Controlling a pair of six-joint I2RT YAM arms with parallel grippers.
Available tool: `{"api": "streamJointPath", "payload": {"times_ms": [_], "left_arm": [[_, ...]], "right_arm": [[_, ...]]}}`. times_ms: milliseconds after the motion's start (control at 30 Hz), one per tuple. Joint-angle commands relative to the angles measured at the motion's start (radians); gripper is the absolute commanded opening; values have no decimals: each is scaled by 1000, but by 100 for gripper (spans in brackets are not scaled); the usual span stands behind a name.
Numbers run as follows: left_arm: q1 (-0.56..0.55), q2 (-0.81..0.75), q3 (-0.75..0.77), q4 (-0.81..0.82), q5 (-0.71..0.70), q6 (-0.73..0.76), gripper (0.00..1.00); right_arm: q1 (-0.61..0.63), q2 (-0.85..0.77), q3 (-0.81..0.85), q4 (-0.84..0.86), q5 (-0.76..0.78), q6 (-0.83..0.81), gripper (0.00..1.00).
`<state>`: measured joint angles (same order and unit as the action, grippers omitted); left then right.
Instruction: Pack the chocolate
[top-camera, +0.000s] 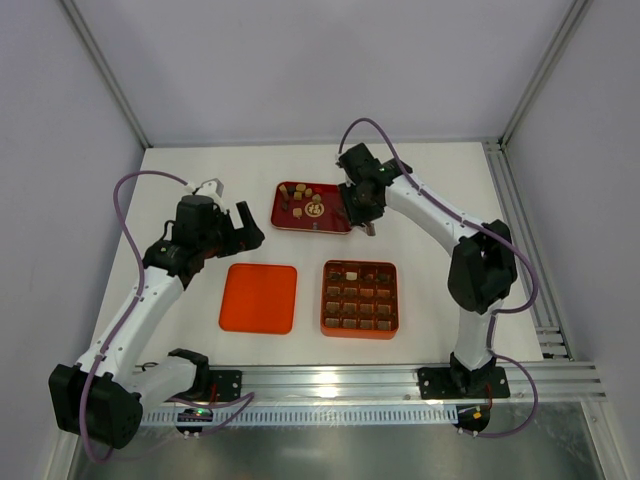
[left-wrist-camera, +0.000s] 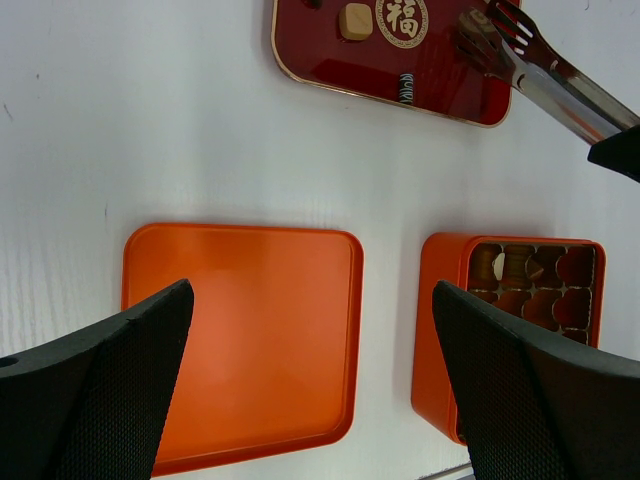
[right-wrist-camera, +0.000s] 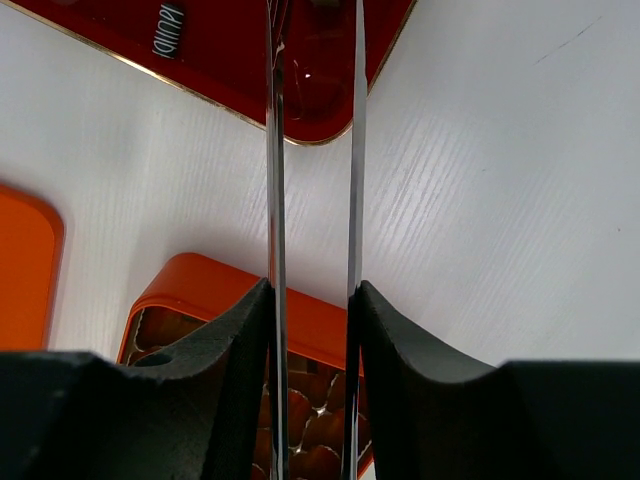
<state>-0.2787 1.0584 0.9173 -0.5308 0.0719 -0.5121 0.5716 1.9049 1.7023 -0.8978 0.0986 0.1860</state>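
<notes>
My left tool (left-wrist-camera: 312, 300) is spread wide apart, hovering above the orange lid (top-camera: 259, 298) on the counter (top-camera: 430, 190). My right tool (right-wrist-camera: 312, 300) is clamped on the tweezers (right-wrist-camera: 275, 150), tips over the red tray (top-camera: 335, 222) corner. Chocolate (top-camera: 299, 198) lies partly on the tray, the rest in orange box (top-camera: 360, 332) cells.

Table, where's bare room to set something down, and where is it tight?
Free: the far strip behind the tray, and the patch between the box and the right arm. Crowded: the middle, where tray, lid and box sit close, with the tweezers over the tray's near right corner.
</notes>
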Motion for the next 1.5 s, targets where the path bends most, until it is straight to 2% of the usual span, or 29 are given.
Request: {"api": "streamJointPath", "payload": {"times_ms": [0, 133, 400, 1133, 1467], "left_arm": [[3, 3, 2, 23, -3, 12, 100], [3, 2, 0, 22, -6, 14, 100], [3, 0, 0, 22, -3, 11, 100], [1, 0, 0, 22, -1, 12, 100], [3, -1, 0, 22, 0, 11, 100]], "right_arm": [[-6, -9, 17, 20, 1, -8, 40], [-4, -12, 7, 23, -7, -7, 34], [-6, -44, 2, 20, 1, -7, 30], [-4, -132, 22, 2, 3, 3, 29], [-1, -270, -55, -26, -33, 15, 29]]}}
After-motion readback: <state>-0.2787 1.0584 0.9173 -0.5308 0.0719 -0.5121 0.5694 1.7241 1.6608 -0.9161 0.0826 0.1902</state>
